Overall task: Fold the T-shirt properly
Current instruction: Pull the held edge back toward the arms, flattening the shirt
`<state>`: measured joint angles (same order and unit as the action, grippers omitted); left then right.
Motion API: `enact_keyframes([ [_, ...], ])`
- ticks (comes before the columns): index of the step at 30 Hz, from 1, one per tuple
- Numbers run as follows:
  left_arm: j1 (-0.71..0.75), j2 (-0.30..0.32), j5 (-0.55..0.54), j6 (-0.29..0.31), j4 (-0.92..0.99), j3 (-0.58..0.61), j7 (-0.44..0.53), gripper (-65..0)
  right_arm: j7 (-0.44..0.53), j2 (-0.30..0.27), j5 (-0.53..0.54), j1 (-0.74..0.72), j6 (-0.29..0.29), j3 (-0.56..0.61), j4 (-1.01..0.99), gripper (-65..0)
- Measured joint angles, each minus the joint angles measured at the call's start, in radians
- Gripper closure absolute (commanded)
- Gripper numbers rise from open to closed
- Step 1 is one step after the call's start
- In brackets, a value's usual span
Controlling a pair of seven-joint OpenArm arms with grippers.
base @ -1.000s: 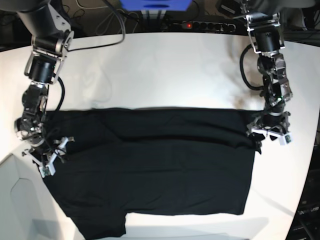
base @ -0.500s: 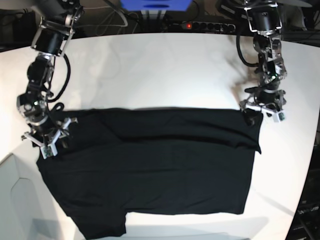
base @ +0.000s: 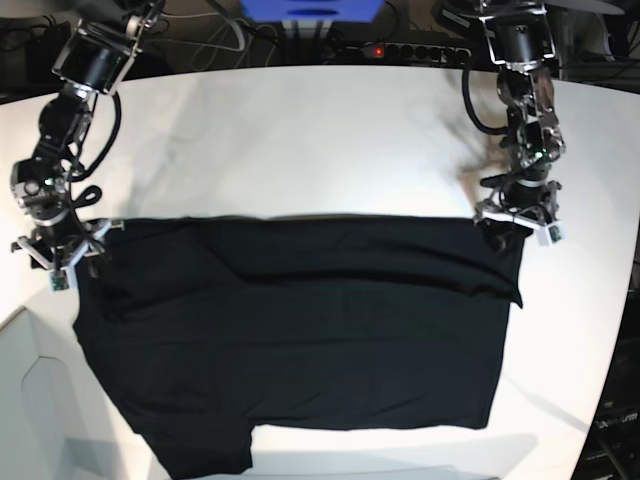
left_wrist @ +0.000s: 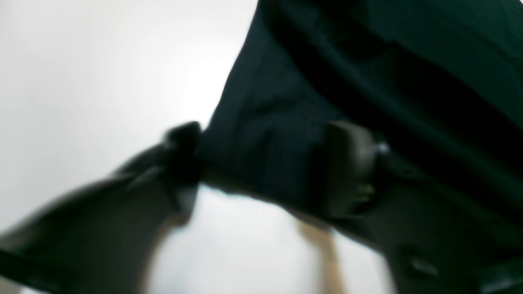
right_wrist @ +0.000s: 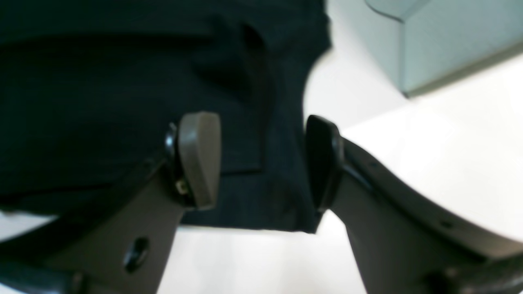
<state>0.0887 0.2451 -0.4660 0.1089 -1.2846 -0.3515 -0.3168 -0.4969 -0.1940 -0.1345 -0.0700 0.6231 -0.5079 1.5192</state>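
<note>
The black T-shirt (base: 300, 330) lies spread flat on the white table (base: 320, 140), with a ridge of creases across its far part. My left gripper (base: 515, 228) is at the shirt's far corner on the base view's right. In the blurred left wrist view its fingers (left_wrist: 347, 167) stand apart with the T-shirt (left_wrist: 408, 61) corner filling the gap of the left gripper (left_wrist: 265, 163). My right gripper (base: 62, 262) is at the far corner on the base view's left. It stands open in the right wrist view (right_wrist: 261, 163), straddling the T-shirt (right_wrist: 102, 81) hem.
A power strip (base: 405, 50) with a red light, a blue box (base: 310, 10) and cables lie beyond the table's back edge. A pale grey box (right_wrist: 449, 41) sits near the right gripper, at the table's front left (base: 30, 400).
Both grippers have moved back along the shirt's side edges to its far corners. The left gripper's fingers have moved a little further apart around the cloth.
</note>
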Motion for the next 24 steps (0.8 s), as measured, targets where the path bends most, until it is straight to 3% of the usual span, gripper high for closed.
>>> enact_keyframes([
  [3,-0.004,-0.002,-0.003,0.000,0.019,0.000,0.008,-0.7,0.001,-0.029,0.002,-0.002,0.000,-0.032,-0.070,-34.0],
  [7,-0.023,-0.002,-0.011,0.000,0.060,-0.002,0.024,-2.7,0.003,-0.052,0.002,-0.007,0.001,-0.074,-0.176,-34.0],
  [10,-0.037,-0.002,-0.011,0.005,0.081,-0.006,0.031,0.0,0.003,-0.070,-0.006,-0.025,0.000,-0.089,-0.240,-34.0],
  [19,-0.028,-0.002,-0.014,0.011,0.079,-0.006,0.039,0.0,0.042,-0.103,0.023,-0.034,-0.002,-0.089,-0.340,-32.4],
  [21,-0.016,-0.002,-0.015,0.011,0.074,-0.007,0.041,0.0,0.047,-0.102,0.024,-0.028,-0.002,-0.087,-0.340,-26.0],
  [24,-0.003,-0.001,-0.018,0.011,0.072,-0.008,0.043,0.0,0.071,-0.102,0.046,-0.004,-0.002,-0.080,-0.338,-8.1],
])
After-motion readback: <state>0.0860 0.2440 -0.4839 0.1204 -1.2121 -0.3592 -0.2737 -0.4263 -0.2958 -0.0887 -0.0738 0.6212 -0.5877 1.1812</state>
